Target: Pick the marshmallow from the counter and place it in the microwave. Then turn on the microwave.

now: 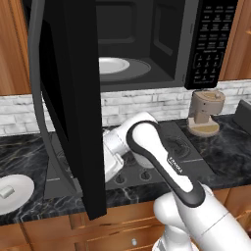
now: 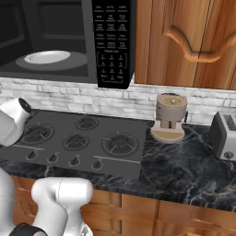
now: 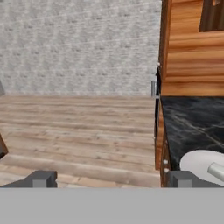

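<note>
Your gripper (image 3: 109, 179) is spread wide and holding nothing, its two dark fingertips (image 3: 41, 178) well apart, pointing out past the end of the counter (image 3: 192, 127) toward wooden floor and a grey brick wall. The marshmallow (image 1: 6, 191) sits on the white plate (image 1: 22, 186) at the left end of that black veined counter, and in your hand view the plate's edge peeks in just above the right-hand fingertip. The microwave (image 1: 147, 44) above the stovetop (image 2: 87, 138) hangs open, door (image 1: 68, 98) swung out to the left, a white plate on the dark turntable (image 1: 112, 65) inside.
</note>
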Controlling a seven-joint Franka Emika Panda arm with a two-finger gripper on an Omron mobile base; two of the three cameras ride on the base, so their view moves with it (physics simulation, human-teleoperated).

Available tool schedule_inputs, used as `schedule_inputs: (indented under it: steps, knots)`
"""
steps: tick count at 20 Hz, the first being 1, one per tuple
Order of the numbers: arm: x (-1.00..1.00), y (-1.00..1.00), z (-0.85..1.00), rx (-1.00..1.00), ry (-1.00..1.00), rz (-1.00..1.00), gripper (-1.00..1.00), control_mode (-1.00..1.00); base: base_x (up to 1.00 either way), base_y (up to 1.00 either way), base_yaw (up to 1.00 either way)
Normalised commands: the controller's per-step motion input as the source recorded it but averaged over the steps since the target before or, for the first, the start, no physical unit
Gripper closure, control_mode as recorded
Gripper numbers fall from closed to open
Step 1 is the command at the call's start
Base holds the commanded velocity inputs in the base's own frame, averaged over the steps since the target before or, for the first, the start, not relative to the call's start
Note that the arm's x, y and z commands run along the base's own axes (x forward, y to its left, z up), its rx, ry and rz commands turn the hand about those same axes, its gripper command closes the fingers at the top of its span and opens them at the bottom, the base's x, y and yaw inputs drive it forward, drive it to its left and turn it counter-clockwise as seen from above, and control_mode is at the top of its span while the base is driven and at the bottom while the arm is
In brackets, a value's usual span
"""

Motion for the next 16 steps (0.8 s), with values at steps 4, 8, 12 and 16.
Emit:
schedule_inputs:
  steps: [4, 8, 12, 16]
  knots:
    - [0.20, 0.32, -0.36, 0.00, 0.00, 0.00, -1.00, -1.00, 0.00, 0.00, 0.00]
    - [0.27, 0.46, -0.30, 0.00, 0.00, 0.00, -1.00, -1.00, 0.00, 0.00, 0.00]
    - [0.27, 0.48, -0.29, 0.00, 0.00, 0.00, -1.00, -1.00, 0.00, 0.00, 0.00]
    - [0.21, 0.39, -0.35, 0.00, 0.00, 0.00, -1.00, -1.00, 0.00, 0.00, 0.00]
